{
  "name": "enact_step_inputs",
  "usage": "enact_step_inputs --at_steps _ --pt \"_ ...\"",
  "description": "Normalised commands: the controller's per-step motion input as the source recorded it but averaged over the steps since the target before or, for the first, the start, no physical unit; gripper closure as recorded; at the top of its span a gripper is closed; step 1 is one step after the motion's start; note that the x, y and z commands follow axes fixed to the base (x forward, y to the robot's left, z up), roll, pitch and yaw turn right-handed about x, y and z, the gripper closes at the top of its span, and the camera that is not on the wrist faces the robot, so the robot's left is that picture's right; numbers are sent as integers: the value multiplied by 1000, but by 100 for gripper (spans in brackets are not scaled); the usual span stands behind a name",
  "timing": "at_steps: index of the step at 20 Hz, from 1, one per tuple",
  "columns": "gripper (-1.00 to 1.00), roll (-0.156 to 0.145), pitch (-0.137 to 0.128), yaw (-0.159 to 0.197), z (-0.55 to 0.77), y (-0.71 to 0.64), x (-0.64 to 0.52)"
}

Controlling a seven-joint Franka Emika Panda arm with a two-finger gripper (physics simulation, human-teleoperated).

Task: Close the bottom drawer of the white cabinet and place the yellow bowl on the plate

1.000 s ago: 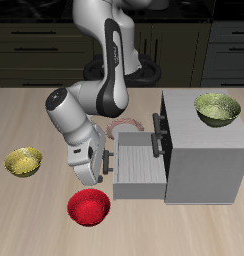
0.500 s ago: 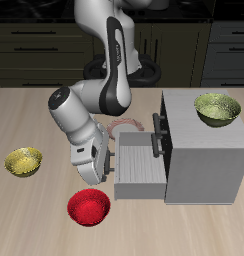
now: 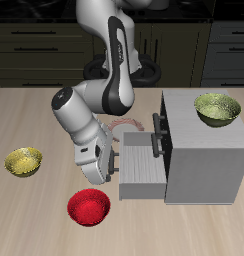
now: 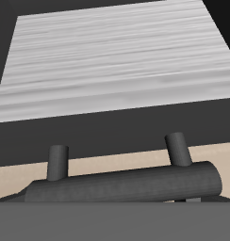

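The white cabinet (image 3: 206, 150) stands beside the arm, and its bottom drawer (image 3: 142, 166) sticks out part way, with nothing inside. My gripper (image 3: 113, 162) is pressed against that drawer's front with no gap showing between its dark fingers. In the wrist view the drawer's dark bar handle (image 4: 126, 179) is very close, with the drawer's bare floor (image 4: 117, 56) beyond it. The yellow bowl (image 3: 24, 161) sits alone on the table, well away from the cabinet. The plate (image 3: 129, 124) lies behind my arm, and only part of its pinkish rim shows.
A larger olive-green bowl (image 3: 217, 108) rests on top of the cabinet. A red bowl (image 3: 89, 207) sits near the table's front edge, just below my gripper. The closed drawer above has its own dark handle (image 3: 158, 135).
My gripper has pushed toward the cabinet, and the bottom drawer has slid a little way in. The bowls have not moved.
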Motion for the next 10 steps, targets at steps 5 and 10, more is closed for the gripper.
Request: enact_step_inputs --at_steps 5,10 --pt "-100 29 -12 0 55 194 151" --pt "-100 18 -24 -13 144 123 134"
